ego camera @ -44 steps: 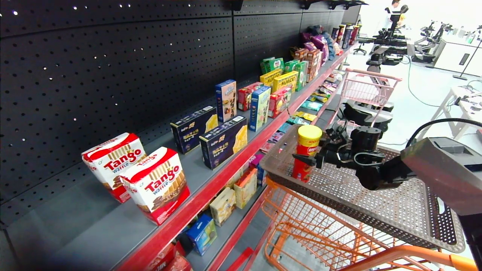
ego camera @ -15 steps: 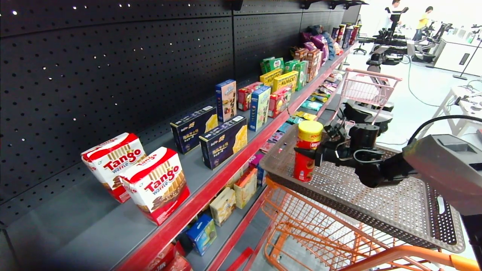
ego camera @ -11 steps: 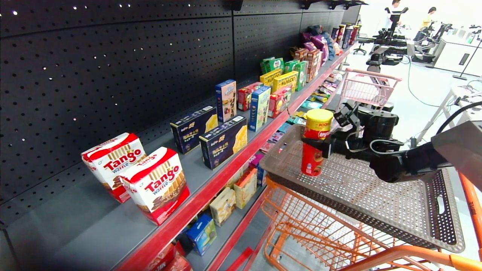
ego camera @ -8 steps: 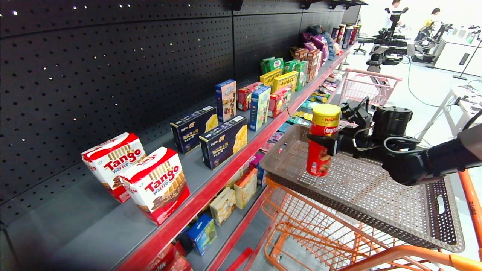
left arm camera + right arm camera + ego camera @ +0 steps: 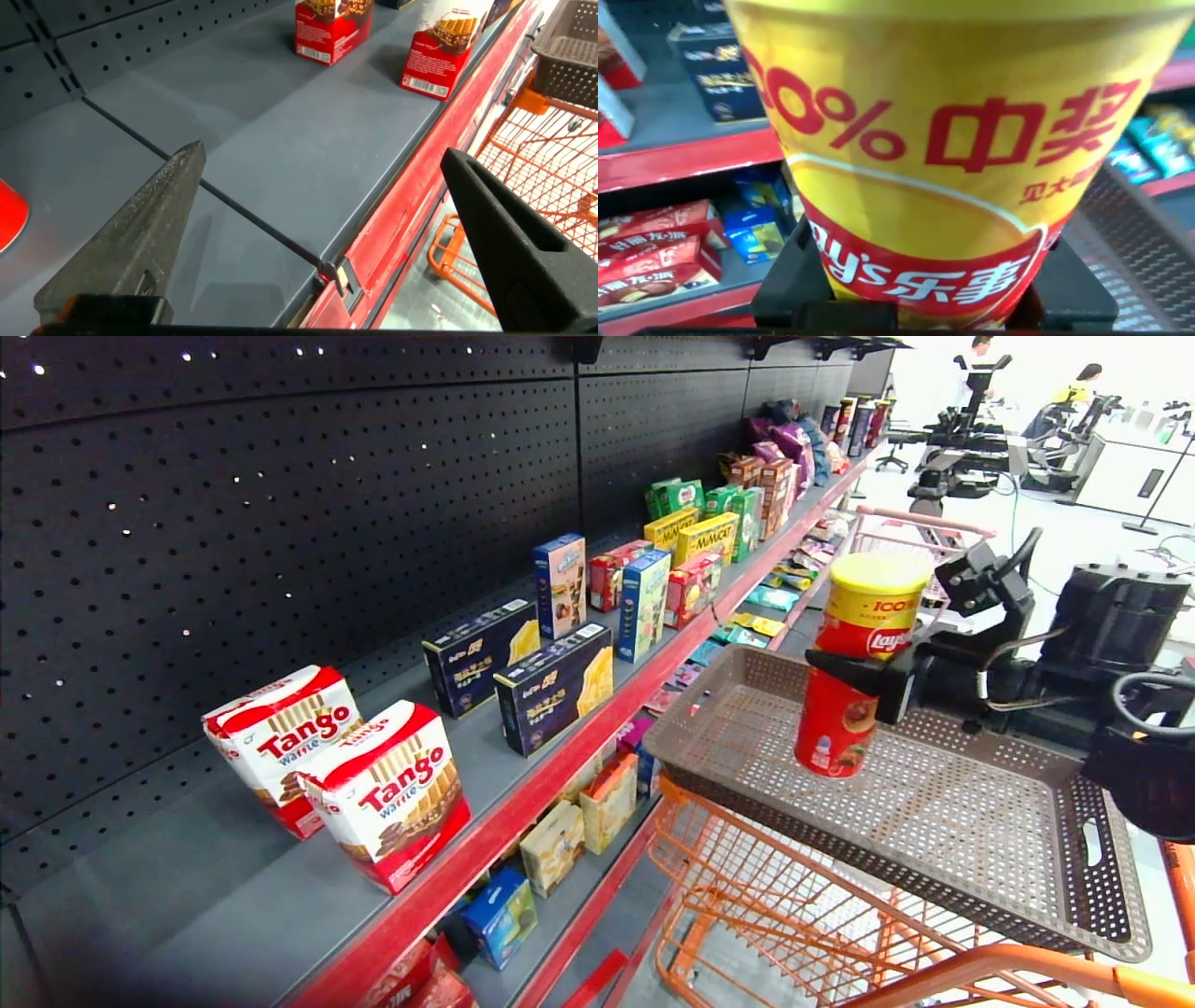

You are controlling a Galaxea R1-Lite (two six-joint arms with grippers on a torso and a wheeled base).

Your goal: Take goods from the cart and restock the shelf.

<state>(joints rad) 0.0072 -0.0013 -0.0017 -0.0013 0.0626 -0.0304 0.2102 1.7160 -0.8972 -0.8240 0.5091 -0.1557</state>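
Chips sit in a tall red and yellow can (image 5: pixel 868 602), gripped tight around its middle by the right end effector (image 5: pixel 857 674), upright above the brown holey tray (image 5: pixel 943 821), likely so it reaches the grey shelf (image 5: pixel 215 887) standing. The left end effector (image 5: pixel 318 215) hangs wide open over that shelf.

1. Red-and-yellow cylindrical crisp canister (image 5: pixel 868 602), right of centre: middle band covered by the right gripper (image 5: pixel 854 661), whose far finger sits behind it. Right wrist view: canister (image 5: pixel 952 159) cut off at both ends by the frame.
2. Brown perforated plastic tray (image 5: pixel 934 821): far rim partly hidden behind canister and gripper.
3. Orange wire cart (image 5: pixel 738 896): cut off at the lower edge, basket partly under the tray.
4. Left gripper (image 5: pixel 322 157): finger roots cut off by the frame.
5. Red object (image 5: pixel 9 217): cut off, kind unclear.
6. Purple and dark packets (image 5: pixel 794 439), upper centre: too small to tell.
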